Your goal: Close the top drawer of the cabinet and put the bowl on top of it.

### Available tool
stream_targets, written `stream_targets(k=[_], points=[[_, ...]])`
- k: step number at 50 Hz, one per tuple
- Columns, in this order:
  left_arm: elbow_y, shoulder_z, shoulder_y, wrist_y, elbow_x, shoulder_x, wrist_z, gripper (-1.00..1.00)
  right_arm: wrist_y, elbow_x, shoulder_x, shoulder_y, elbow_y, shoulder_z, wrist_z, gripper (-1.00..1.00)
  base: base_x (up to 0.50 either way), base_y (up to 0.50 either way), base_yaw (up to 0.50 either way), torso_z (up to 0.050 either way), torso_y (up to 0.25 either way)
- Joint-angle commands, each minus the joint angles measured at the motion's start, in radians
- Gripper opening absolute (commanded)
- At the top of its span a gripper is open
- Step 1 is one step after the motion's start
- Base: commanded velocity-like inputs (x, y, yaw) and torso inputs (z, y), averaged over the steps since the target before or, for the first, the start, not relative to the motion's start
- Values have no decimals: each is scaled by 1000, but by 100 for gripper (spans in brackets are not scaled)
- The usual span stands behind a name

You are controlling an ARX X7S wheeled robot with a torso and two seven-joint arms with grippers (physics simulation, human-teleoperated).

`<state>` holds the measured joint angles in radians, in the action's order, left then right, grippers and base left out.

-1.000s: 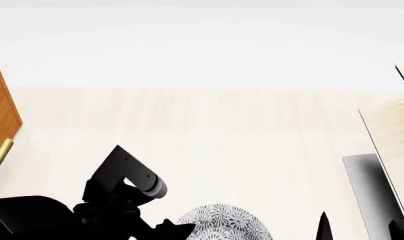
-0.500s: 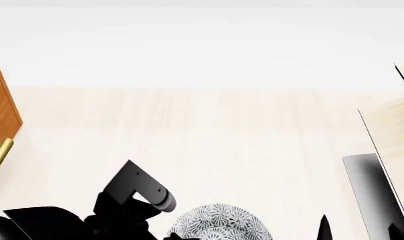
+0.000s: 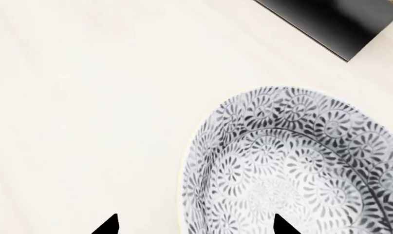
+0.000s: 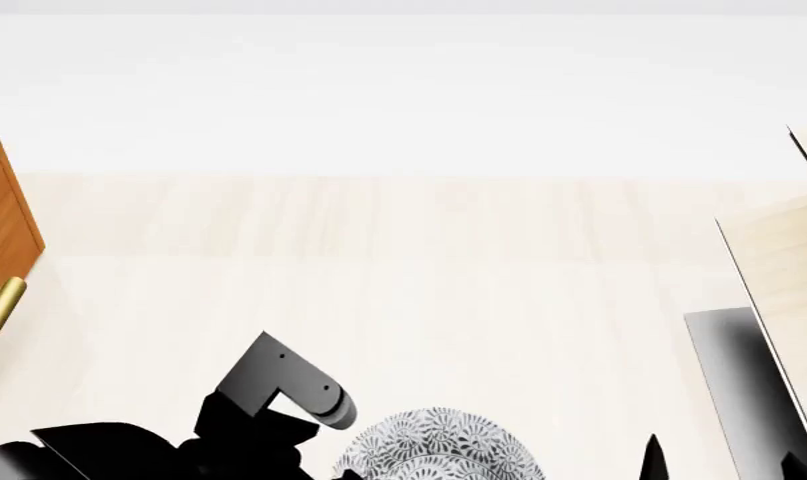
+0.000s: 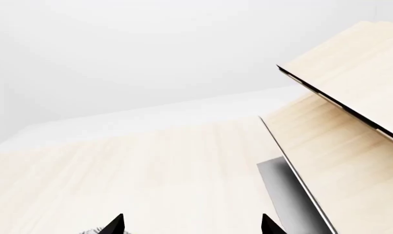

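A: Anything different? The cabinet (image 4: pixel 0 215) sits at the far left.

B: The left arm has dropped nearer the bowl (image 4: pixel 437 445), on the table; left gripper (image 3: pixel 195 225) wide, straddling its rim.

A: Right gripper (image 5: pixel 191 224)?

B: Wide, holding nothing.

Head view high, facing down over pale tabletop (image 4: pixel 417 260), left wrist view close above bowl (image 3: pixel 293 165), shared with head view

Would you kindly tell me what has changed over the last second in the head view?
The left arm has moved down and rightward in the head view, closing in on the bowl. The left pincer now straddles the bowl's near rim with its tips apart; nothing is gripped yet. The bowl, the cabinet and the pale plywood structure stayed put.
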<state>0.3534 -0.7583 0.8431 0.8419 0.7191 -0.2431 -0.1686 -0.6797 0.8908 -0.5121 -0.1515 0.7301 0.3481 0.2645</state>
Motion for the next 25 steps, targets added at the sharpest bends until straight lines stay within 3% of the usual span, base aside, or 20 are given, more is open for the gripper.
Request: stream_targets(k=[1,4,5,25], points=[[25,-18,-10,-23,-16,10,-5,100,12,-3,0,-12,-4,4,-6,100,0,0,0,0,0],[25,-22,-13,-19,-15,10,-5,100,16,-2,0,-19,-6,10,-9,100,0,0,0,0,0],[30,-22,-12,-21,-15,12,-6,-100,14,1,-1,-19,-5,12,-7,100,0,0,0,0,0],[-40,5,-31,-13,10,-18,34,-100,28,-5,5,-29,-5,4,-10,100,0,0,0,0,0]])
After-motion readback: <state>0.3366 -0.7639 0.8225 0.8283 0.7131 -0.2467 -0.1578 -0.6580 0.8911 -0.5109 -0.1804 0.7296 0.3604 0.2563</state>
